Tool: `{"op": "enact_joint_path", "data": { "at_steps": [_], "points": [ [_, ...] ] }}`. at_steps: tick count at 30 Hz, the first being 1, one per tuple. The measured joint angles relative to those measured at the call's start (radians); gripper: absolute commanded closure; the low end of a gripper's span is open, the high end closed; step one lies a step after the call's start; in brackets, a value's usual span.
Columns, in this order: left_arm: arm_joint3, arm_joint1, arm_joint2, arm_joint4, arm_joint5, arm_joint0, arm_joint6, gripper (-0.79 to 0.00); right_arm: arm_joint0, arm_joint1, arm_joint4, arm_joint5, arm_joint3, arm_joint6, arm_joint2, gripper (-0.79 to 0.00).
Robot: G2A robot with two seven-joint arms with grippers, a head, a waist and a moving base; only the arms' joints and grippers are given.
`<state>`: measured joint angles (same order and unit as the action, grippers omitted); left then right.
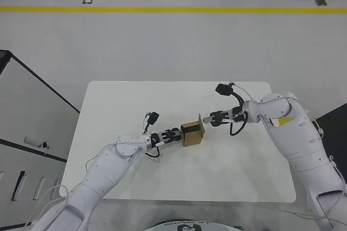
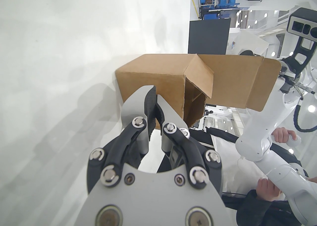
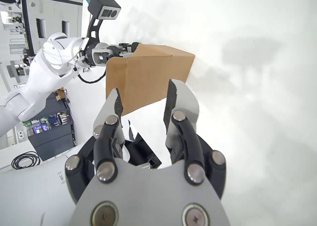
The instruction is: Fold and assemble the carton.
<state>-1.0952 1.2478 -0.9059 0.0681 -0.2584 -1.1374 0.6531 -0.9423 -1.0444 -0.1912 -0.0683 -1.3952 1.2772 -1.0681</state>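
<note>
From above, the small brown cardboard carton sits mid-counter, with the left gripper at its nine o'clock and the right gripper at its two o'clock. Off the left wrist, the fingers are pressed together against the carton's wall, bracing it, I'd say. Off the right wrist, the fingers are open just short of the carton's outstanding end flap. Folding that shut looks next, and it needs a sideways push.

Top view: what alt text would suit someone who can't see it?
A brown, partly folded carton sits on a white table. The robot's left fingers meet one side of it; its right fingers are at the raised flap opposite.
</note>
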Motion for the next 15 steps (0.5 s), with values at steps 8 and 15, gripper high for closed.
{"op": "enact_joint_path", "data": {
  "at_steps": [8, 15],
  "points": [
    [0.0, 0.0, 0.0, 0.0, 0.0, 0.0, 0.0, 0.0, 0.059, -0.017, -0.02, 0.013, 0.012, 0.008, 0.074, -0.231],
    [0.0, 0.0, 0.0, 0.0, 0.0, 0.0, 0.0, 0.0, 0.088, -0.026, -0.041, 0.038, -0.002, 0.02, 0.118, -0.231]
  ]
}}
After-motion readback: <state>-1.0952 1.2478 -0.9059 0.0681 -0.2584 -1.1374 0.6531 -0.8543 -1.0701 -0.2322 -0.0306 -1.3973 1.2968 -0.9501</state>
